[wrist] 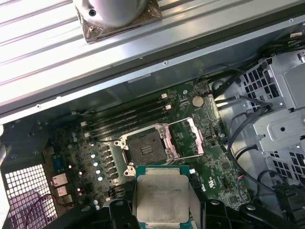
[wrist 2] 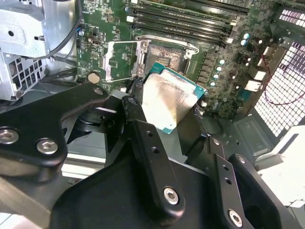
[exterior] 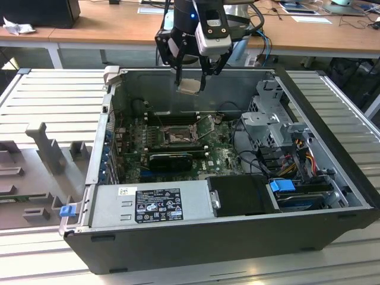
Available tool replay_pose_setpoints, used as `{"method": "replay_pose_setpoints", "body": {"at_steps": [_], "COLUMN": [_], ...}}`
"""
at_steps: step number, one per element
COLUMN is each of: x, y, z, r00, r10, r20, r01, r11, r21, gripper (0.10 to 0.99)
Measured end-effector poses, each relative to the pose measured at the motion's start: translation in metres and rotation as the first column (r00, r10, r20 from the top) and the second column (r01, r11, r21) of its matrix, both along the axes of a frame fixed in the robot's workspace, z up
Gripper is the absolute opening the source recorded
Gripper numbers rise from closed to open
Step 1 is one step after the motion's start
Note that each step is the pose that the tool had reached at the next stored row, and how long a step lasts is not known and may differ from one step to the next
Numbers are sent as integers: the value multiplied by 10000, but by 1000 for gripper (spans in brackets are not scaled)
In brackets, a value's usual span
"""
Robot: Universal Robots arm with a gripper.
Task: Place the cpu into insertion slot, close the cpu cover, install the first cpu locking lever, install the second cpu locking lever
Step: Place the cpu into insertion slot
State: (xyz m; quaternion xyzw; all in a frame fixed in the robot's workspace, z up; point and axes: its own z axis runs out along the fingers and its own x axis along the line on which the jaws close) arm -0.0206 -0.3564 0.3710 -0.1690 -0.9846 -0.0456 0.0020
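Observation:
My gripper (exterior: 190, 82) hangs above the motherboard in the open computer case (exterior: 231, 234), shut on the cpu (exterior: 189, 86), a flat square chip with a pale silver top. In both wrist views the cpu (wrist 2: 169, 100) (wrist: 162, 195) sits between the black fingers (wrist 2: 143, 138), well above the motherboard. The insertion slot (wrist: 145, 149) (wrist 2: 164, 56) (exterior: 176, 138) lies bare, a dark square with a grey metal frame. The cpu cover (wrist: 187, 137) (wrist 2: 121, 59) is flipped open beside the slot. A thin wire lever (exterior: 208, 126) stands raised next to it.
Inside the case are a grey power supply (exterior: 151, 205) at the front, a metal drive cage (exterior: 273, 122) with cables on the exterior view's right, a black ribbed heatsink bar (exterior: 172, 160) and memory slots (wrist: 128, 117). Ribbed grey panels (exterior: 53, 101) flank the case.

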Motion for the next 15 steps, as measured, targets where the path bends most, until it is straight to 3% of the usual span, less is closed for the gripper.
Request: {"method": "replay_pose_setpoints", "body": {"at_steps": [15], "x": [0], "y": [0], "z": [0], "r00": [9972], "r10": [-751], "r20": [0], "r01": [751], "r11": [9972], "r21": [0], "gripper": [529]}}
